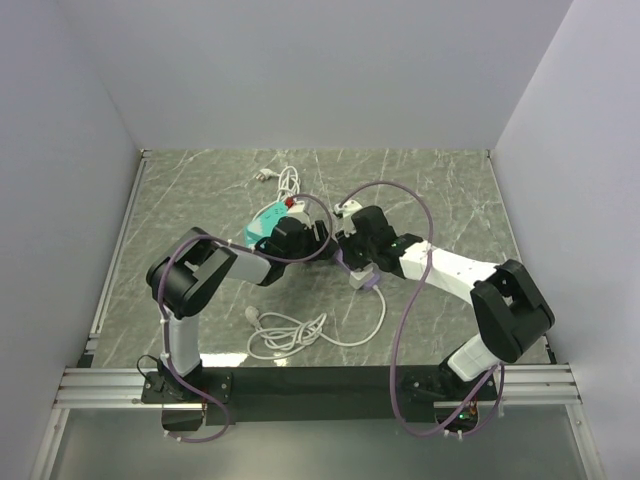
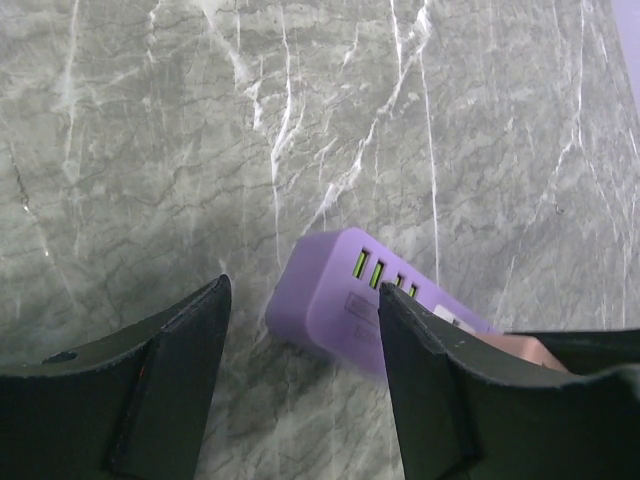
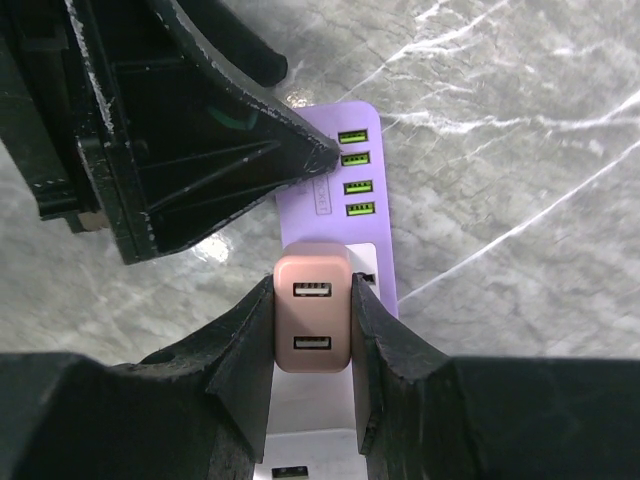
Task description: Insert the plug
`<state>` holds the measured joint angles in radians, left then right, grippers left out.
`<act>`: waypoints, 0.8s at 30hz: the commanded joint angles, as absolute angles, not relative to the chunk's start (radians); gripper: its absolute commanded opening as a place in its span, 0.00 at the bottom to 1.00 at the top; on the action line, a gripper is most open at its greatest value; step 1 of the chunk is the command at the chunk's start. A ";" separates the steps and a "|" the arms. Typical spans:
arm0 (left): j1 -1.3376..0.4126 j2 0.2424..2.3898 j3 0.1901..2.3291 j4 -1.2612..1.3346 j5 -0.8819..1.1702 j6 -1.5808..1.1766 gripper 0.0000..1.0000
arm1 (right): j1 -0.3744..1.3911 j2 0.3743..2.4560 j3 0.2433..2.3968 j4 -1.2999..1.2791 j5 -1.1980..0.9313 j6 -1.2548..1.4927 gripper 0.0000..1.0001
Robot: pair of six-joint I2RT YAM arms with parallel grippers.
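Note:
My right gripper (image 3: 312, 335) is shut on a small pink cube adapter (image 3: 312, 320) with two USB slots, held over the white socket face of a purple power strip (image 3: 330, 190). A white block (image 3: 300, 458) with a USB slot shows just below it, at the frame's bottom edge. In the top view a white square block, an adapter on the purple strip, lies by the right gripper (image 1: 350, 262), and the strip's thin white cable (image 1: 290, 335) coils toward the front. My left gripper (image 2: 305, 340) is open and empty, its right finger against the strip's USB end (image 2: 340, 290).
A teal device with a red button (image 1: 262, 225) lies behind the left wrist. A second white cable with a small plug (image 1: 283, 180) lies at the back. Both grippers crowd together mid-table. Walls enclose the left, right and back.

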<state>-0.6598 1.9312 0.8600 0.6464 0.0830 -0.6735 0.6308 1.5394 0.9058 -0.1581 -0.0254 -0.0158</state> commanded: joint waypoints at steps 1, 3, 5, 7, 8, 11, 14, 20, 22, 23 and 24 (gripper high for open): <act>-0.658 1.957 0.887 0.638 0.106 -0.670 0.67 | 0.652 1.511 0.850 -0.149 -0.021 0.127 0.00; -0.660 1.959 0.885 0.637 0.104 -0.670 0.67 | 0.666 1.511 0.839 -0.115 -0.023 0.152 0.00; -0.660 1.963 0.881 0.632 0.095 -0.666 0.67 | 0.690 1.519 0.828 -0.094 -0.003 0.169 0.00; -0.660 1.965 0.876 0.630 0.092 -0.664 0.67 | 0.695 1.528 0.819 -0.083 0.030 0.175 0.00; -0.660 1.967 0.874 0.630 0.091 -0.663 0.67 | 0.699 1.534 0.818 -0.077 0.040 0.179 0.00; -0.661 1.970 0.867 0.643 0.097 -0.667 0.67 | 0.709 1.534 0.802 -0.069 0.067 0.189 0.00; -0.663 1.979 0.868 0.638 0.098 -0.667 0.67 | 0.727 1.532 0.804 -0.080 0.109 0.195 0.00; -0.678 1.991 0.859 0.650 0.106 -0.676 0.65 | 0.770 1.565 0.805 -0.089 0.163 0.218 0.00; -0.681 1.997 0.857 0.649 0.104 -0.677 0.65 | 0.781 1.577 0.799 -0.087 0.169 0.232 0.00; -0.681 1.999 0.859 0.646 0.104 -0.676 0.65 | 0.785 1.592 0.799 -0.094 0.178 0.238 0.00; -0.681 2.000 0.858 0.646 0.103 -0.675 0.65 | 0.791 1.601 0.802 -0.098 0.176 0.238 0.00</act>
